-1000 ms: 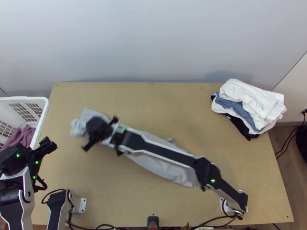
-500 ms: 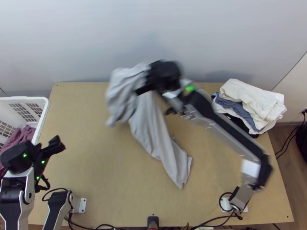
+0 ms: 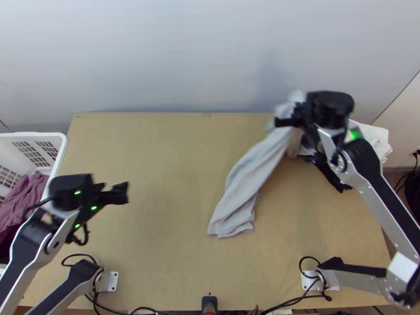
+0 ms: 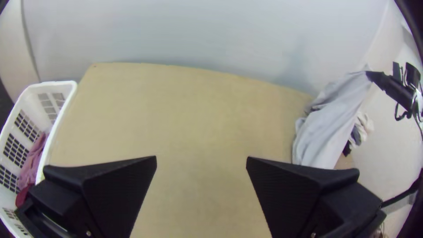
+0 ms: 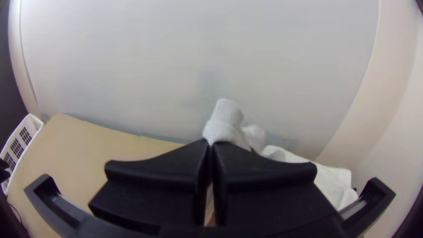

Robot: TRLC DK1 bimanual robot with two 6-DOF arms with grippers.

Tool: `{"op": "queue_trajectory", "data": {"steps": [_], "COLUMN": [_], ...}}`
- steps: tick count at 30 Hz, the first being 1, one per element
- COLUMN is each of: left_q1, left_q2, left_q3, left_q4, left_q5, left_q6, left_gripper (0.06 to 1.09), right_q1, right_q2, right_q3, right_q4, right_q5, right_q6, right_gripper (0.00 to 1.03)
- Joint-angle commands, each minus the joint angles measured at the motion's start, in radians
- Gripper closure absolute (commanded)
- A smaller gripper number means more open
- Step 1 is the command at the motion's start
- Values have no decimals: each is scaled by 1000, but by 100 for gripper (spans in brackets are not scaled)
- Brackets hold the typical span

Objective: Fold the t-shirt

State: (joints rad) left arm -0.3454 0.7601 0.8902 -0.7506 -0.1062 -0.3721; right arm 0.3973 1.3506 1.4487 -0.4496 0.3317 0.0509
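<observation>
My right gripper (image 3: 289, 121) is at the table's back right, high over the surface, shut on the upper end of a light grey t-shirt (image 3: 247, 181). The shirt hangs bunched and long from it, its lower end lying near the table's middle right. In the right wrist view the right gripper (image 5: 210, 147) has its fingers pressed together, with the cloth (image 5: 227, 123) bulging beyond them. Over the left part of the table is my left gripper (image 3: 122, 193); in the left wrist view the left gripper (image 4: 201, 163) is open with bare table between its fingers.
At the left edge stands a white basket (image 3: 62, 152) with mauve clothing (image 3: 23, 202) inside. A stack of clothes (image 3: 375, 137) lies at the back right, partly behind the right arm. A wall (image 3: 184, 58) rises behind the table.
The right gripper has swung from the left side, up and across to the back right, pulling the shirt along. The left gripper has moved a little rightward over the table.
</observation>
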Motion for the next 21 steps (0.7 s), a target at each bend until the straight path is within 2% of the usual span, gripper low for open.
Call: {"op": "queue_trajectory", "data": {"steps": [1,9,21], "left_q1": [-287,-480,-699], "left_q2": [240,492,737], "left_q3": [102,105,208], "left_q4": [34,211,249], "left_q5": [-1,-1,3], "left_q6": [-24,-24,-85], "left_gripper": [10,10,11], "right_q1": [-140,-227,-250], "right_q2": [-159,-246,-277], "right_q3": [-194,-261,-306], "right_q4": [5,-3,-15], "right_q5": [-13,-13,-13], "right_q6": [3,4,21], "right_gripper": [100,100,100]}}
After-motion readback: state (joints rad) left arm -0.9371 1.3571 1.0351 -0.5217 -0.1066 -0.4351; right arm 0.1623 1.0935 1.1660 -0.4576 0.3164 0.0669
